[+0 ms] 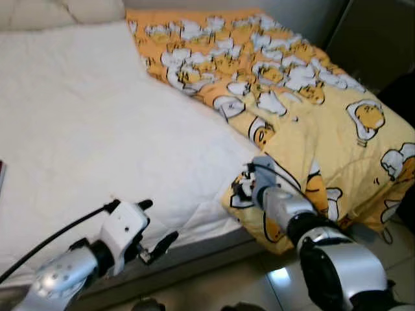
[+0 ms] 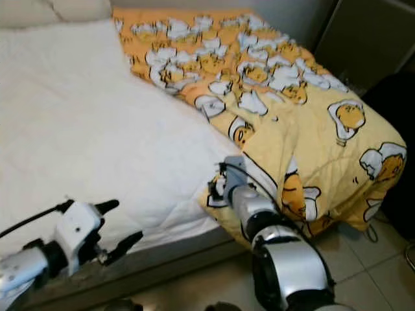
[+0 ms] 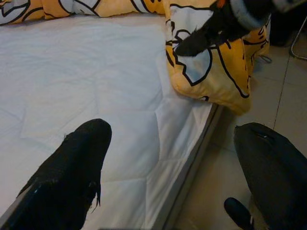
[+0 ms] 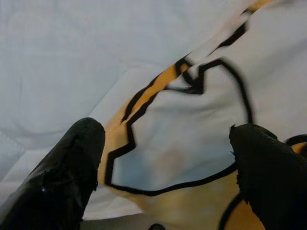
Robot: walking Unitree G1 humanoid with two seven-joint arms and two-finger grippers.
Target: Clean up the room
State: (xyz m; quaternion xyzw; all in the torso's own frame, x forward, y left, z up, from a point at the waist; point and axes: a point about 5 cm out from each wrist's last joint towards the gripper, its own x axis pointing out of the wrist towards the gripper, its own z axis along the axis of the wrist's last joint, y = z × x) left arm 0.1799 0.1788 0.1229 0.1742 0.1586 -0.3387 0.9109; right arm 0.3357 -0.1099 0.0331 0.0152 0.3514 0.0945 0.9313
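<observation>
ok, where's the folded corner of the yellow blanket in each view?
Left eye: blanket corner low centre, at the right gripper.
Right eye: blanket corner low centre.
Left wrist: blanket corner hangs over the bed edge.
Right wrist: blanket corner between the open jaws.
Landmark: white mattress.

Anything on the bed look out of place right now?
Yes: the yellow duvet is bunched over to the robot's right, leaving most of the white mattress bare, and one corner hangs off the bed edge. The right gripper, jaws open, is at that corner.
</observation>
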